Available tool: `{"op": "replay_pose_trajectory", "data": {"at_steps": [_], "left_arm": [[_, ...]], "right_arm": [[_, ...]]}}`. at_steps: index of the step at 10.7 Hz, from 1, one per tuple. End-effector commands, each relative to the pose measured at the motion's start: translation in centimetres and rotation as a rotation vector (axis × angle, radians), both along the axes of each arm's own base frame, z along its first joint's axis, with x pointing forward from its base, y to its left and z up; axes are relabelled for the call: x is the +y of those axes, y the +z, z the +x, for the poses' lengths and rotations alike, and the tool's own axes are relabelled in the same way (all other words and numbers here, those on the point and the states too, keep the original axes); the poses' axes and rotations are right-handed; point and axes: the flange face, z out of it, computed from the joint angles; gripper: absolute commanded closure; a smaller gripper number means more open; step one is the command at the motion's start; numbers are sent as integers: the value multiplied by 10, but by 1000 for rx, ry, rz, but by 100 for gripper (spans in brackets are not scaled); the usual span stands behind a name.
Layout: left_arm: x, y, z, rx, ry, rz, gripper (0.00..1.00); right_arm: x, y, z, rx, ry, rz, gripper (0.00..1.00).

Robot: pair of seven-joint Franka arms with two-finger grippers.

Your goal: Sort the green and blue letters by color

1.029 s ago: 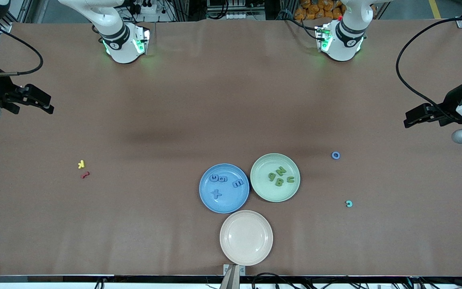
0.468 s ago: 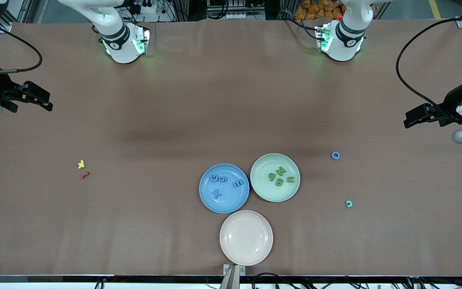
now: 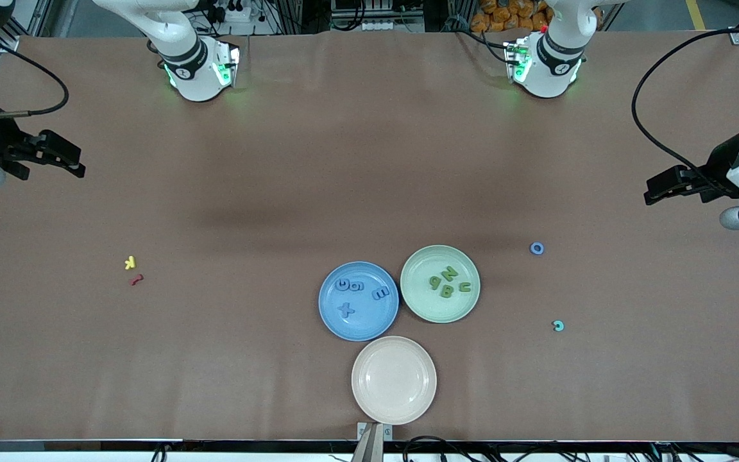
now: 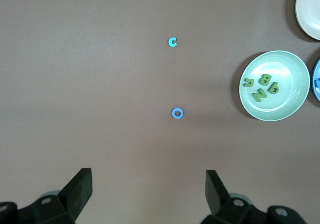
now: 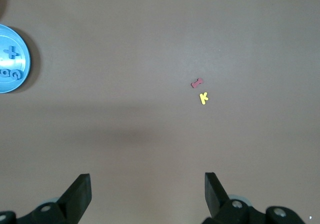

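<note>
The right gripper hangs over the table edge at the right arm's end, jaws spread wide and holding nothing; this arm waits, well apart from all the pieces. The yellow K and the red squiggle piece lie just beside each other toward that end, probably left out because neither color is sorted. Three plates cluster near the edge closest to the front camera. The blue plate holds four blue letters, including an E and an X-like piece. The green plate, touching it, holds four green letters, among them N, B and U. The cream plate, nearest the edge, carries nothing. A blue O and a teal C lie loose on the table toward the left arm's end, so sorting appears unfinished. The left gripper hangs over that end's edge, fully open and empty, looking down on both.
</note>
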Motion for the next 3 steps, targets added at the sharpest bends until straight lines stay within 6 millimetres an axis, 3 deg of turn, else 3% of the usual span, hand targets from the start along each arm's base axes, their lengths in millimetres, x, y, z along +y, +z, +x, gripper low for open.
{"op": "replay_pose_trajectory", "data": {"at_steps": [1, 3], "left_arm": [[-1, 1, 1, -10, -13, -26, 0], [-3, 1, 0, -8, -16, -27, 0]], "right_arm": [[2, 0, 2, 4, 12, -14, 0], [-3, -5, 6, 7, 5, -12, 0]]}}
